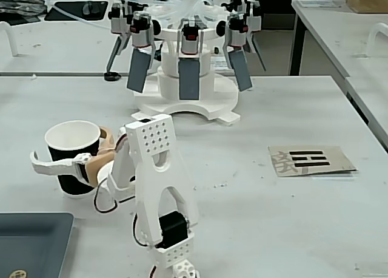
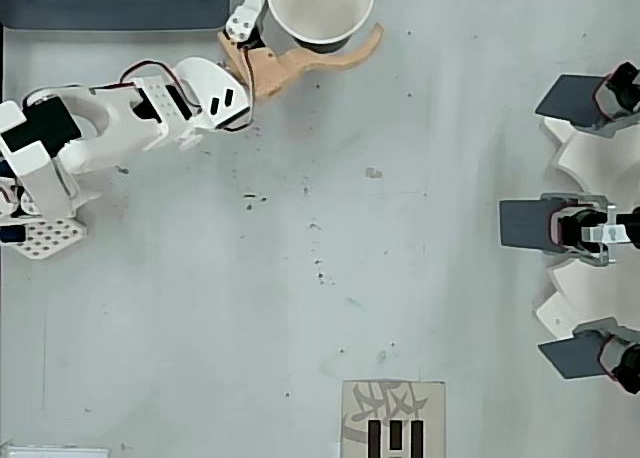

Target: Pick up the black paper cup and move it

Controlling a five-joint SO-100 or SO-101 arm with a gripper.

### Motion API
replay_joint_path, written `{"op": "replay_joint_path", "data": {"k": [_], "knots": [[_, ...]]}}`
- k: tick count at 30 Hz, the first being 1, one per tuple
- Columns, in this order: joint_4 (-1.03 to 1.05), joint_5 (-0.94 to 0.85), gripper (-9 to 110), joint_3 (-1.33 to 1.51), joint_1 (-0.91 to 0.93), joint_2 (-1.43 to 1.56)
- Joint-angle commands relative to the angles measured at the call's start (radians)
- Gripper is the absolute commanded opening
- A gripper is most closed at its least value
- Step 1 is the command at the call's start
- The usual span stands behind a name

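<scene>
The black paper cup [image 1: 68,182] [image 2: 320,8] stands upright, black outside with a white inside and rim. It is at the left of the table in the fixed view and at the top edge in the overhead view. My gripper [image 1: 70,149] [image 2: 320,6] reaches around it at mid-height. The white finger [image 1: 48,166] [image 2: 246,18] crosses the cup's front-left wall. The tan finger [image 1: 104,145] [image 2: 310,64] curves against the opposite side. Both fingers look pressed on the wall. The cup's base appears to rest on the table.
A dark blue tray [image 1: 30,235] [image 2: 110,8] lies close beside the cup. A white fixture with several grey paddles [image 1: 188,102] [image 2: 580,228] fills the table's far end. A cardboard card with black marks [image 1: 309,159] [image 2: 392,418] lies apart. My arm's base [image 1: 170,241] [image 2: 40,178] is near the tray.
</scene>
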Motion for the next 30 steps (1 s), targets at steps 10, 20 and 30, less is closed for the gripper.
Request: {"op": "replay_joint_path", "data": {"k": [10, 20, 30], "knots": [[0.003, 0.009, 22, -0.046, -0.006, 0.012], [-0.002, 0.009, 14, -0.046, -0.006, 0.014], [-0.017, 0.008, 7, -0.025, -0.006, 0.048]]}}
